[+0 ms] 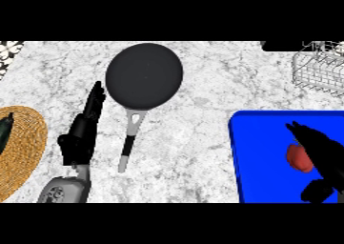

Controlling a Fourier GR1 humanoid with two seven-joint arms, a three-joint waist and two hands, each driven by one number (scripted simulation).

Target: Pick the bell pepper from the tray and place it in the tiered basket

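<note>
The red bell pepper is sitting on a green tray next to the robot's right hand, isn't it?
Not quite. In the head view the tray is blue, not green. The rest holds: the red bell pepper sits on it, right next to the robot's right hand, which partly covers it.

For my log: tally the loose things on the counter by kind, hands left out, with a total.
Vegetables: 2, a red bell pepper and a dark green zucchini
Pans: 1, the black frying pan
Trays: 1, blue tray
Woven mats: 1
Wire baskets: 1
Total: 6
</note>
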